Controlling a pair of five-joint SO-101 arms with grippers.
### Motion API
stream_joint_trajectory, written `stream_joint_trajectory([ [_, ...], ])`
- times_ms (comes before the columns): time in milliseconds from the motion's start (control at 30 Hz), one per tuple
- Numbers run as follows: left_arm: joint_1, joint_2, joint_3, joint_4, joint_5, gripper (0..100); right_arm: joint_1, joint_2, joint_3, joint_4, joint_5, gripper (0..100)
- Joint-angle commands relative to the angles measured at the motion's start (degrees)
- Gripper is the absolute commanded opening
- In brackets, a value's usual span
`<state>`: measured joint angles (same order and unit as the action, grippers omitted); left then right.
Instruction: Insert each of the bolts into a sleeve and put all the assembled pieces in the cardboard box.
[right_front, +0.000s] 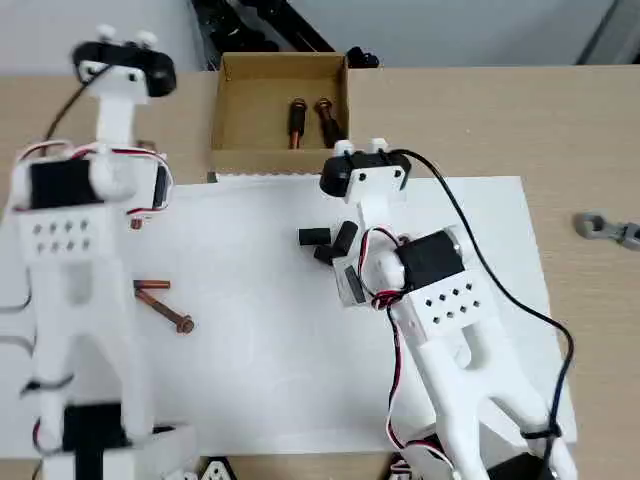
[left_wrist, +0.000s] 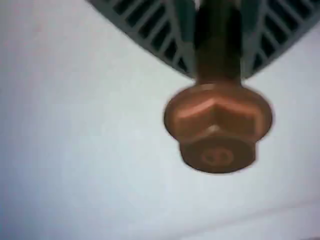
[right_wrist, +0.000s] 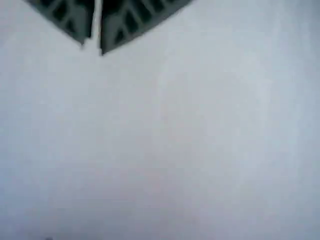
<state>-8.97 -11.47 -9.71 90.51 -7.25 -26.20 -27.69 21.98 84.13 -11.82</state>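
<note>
The bolt (left_wrist: 217, 125) is coppery metal with a soft satin sheen, smooth on the flange but nowhere near mirror-shiny, and the left gripper (left_wrist: 218, 75) and right gripper (right_wrist: 93, 46) both look like dark matt plastic with a ribbed lattice face. The box (right_front: 283, 62) is plain brown cardboard, dull and papery, on a table (right_front: 560, 120) with a pale wood-grain look, and the sheet (right_front: 270, 350) is white, smooth and matt, paper or foam, hard to say which. The left arm (right_front: 80, 260) and right arm (right_front: 450, 330) are white plastic with a faint gloss, and the sleeves (right_front: 330, 240) are black and matt.
</note>
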Motion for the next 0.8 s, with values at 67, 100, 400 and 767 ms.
stream_joint_trajectory([
  [67, 3.25, -16.09, -0.66, 0.18, 4.22, 1, -0.48, 3.30, 0.00, -5.41, 5.10, 0.9],
  [100, 3.87, -18.29, -0.57, 0.26, 4.48, 1, -0.48, 5.23, -0.35, -5.32, 5.80, 0.9],
  [400, 6.77, -28.31, 3.91, 2.64, 4.66, 1, -0.48, 24.84, -16.53, -3.65, 12.84, 1.7],
  [767, 6.77, -34.64, 9.27, 2.64, 4.66, 1, -0.48, 42.24, -40.79, 9.89, 20.92, 18.3],
])
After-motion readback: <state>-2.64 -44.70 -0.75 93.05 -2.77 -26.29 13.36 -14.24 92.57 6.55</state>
